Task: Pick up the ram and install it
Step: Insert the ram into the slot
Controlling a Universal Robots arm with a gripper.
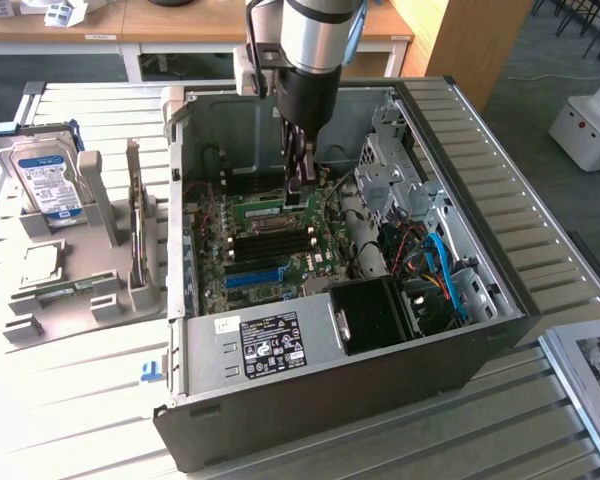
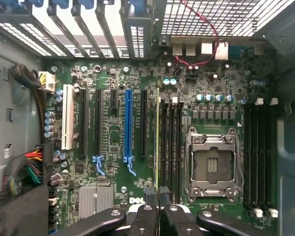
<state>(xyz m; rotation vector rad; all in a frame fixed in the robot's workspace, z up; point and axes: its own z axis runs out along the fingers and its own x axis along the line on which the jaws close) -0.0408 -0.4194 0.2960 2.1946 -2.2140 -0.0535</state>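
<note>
Hand (image 2: 158,194) clamped on the ram (image 2: 158,140) over the motherboard (image 2: 115,140), inside an open case (image 1: 380,385) on a slatted table (image 1: 80,410).

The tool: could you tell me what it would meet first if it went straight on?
Probably the black memory slots beside the CPU socket; the ram the tool grips would touch first.

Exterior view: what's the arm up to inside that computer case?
The robot arm reaches down into the open computer case. Its gripper is shut on the ram, a thin green stick seen edge-on in the wrist view. The ram runs along the black memory slots beside the empty CPU socket; whether it is seated cannot be told. Outside the case, at the exterior view's left, a hard drive stands in a grey holder.
</note>
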